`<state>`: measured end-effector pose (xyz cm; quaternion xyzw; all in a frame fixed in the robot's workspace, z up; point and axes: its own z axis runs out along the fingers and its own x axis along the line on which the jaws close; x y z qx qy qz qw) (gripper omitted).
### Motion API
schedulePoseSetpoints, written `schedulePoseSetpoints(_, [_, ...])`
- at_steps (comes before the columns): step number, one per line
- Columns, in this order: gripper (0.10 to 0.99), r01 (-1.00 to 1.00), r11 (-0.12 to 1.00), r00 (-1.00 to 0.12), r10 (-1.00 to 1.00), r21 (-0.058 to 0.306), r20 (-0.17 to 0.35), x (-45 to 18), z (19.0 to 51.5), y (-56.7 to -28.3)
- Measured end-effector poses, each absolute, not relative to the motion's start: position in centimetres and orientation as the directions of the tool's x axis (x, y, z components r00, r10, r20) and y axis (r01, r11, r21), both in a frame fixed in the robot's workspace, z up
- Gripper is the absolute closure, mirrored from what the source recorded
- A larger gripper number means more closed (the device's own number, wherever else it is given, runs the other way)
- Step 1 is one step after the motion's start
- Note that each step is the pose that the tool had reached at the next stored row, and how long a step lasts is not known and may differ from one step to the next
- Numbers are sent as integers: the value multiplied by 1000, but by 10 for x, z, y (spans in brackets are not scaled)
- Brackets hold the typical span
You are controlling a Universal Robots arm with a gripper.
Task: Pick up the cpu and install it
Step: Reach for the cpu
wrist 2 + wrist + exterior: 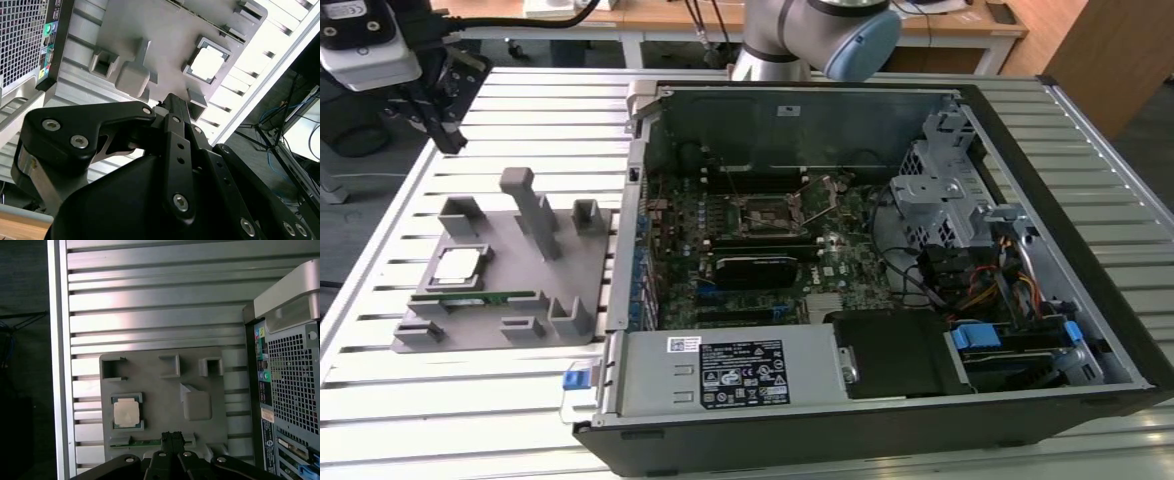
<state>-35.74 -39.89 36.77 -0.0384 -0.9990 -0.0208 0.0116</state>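
Plainly, cpu [125, 413] well apart from hand [172, 436].

Smooth bright metal top on cpu [125, 412]; matt grey plastic fixture [160, 395]; ribbed satin metal surface [150, 315]; matt black pincer [172, 437].

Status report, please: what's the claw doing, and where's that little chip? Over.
Gripper shut, empty, hovering off the cpu. Cpu seated in grey holder beside the case, not installed. Green memory stick lies alongside, apart.
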Motion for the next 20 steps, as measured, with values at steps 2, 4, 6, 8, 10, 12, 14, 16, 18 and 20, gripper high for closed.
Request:
schedulePoseSetpoints(2, [980, 77, 996, -997, 76, 41, 25, -360, 367, -399])
schedulePoseSetpoints(4, [980, 77, 996, -997, 76, 41, 25, -362, 367, -399])
schedulePoseSetpoints(6, [980, 77, 996, -997, 76, 41, 25, -365, 367, -399])
schedulePoseSetpoints(8, [980, 77, 996, -997, 76, 41, 25, -367, 367, -399])
schedulePoseSetpoints(10, [980, 77, 996, -997, 76, 41, 25, -370, 367, -399])
schedulePoseSetpoints(12, [980, 77, 996, -997, 76, 41, 25, -372, 366, -399])
schedulePoseSetpoints(14, [980, 77, 996, -997, 76, 41, 25, -374, 366, -399])
schedulePoseSetpoints(16, [980, 77, 996, -997, 76, 41, 25, -377, 366, -399])
schedulePoseSetpoints(18, [980, 77, 996, -997, 76, 41, 25, -379, 366, -399])
schedulePoseSetpoints(20, [980, 77, 996, -997, 76, 41, 25, -381, 365, -399])
